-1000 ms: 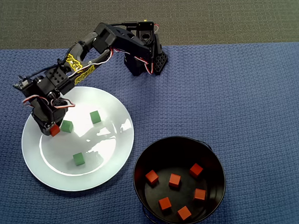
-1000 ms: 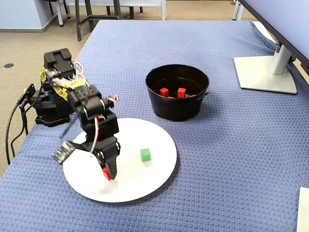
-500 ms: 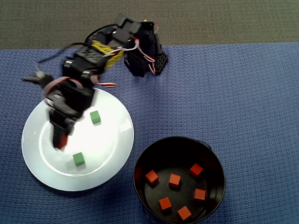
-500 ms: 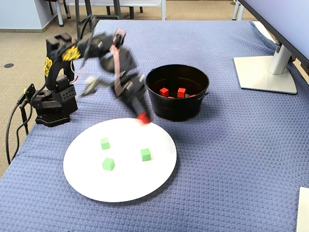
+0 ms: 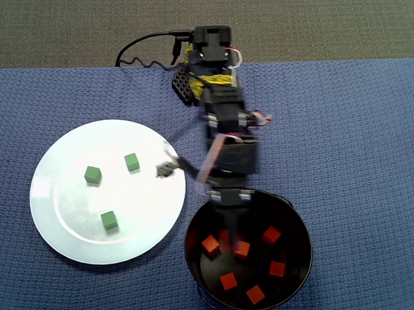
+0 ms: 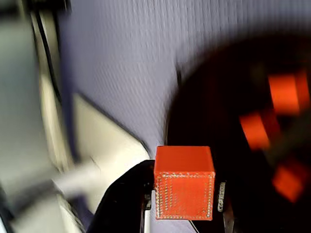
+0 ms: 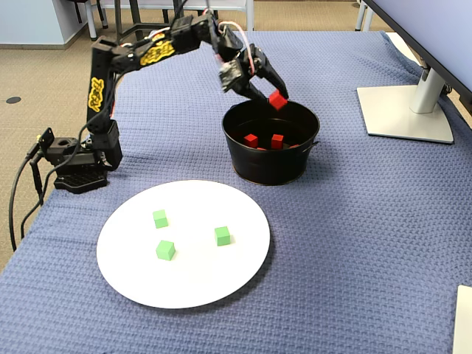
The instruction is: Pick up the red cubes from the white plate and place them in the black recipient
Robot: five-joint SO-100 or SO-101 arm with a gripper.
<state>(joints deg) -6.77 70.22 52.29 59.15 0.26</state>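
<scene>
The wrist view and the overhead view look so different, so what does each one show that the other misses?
Only the wrist view shows the gripper clamping a red cube. Only the overhead view shows the whole white plate holding just three green cubes, plus six red cubes lying inside the black recipient. Both show the plate, the recipient with red cubes, and the blue cloth.

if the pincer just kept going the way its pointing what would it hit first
Probably the inside of the black pot. The pincer, shut on a red cube, points down over the pot's opening, towards the red cubes lying on its floor; depth is unclear.
</scene>
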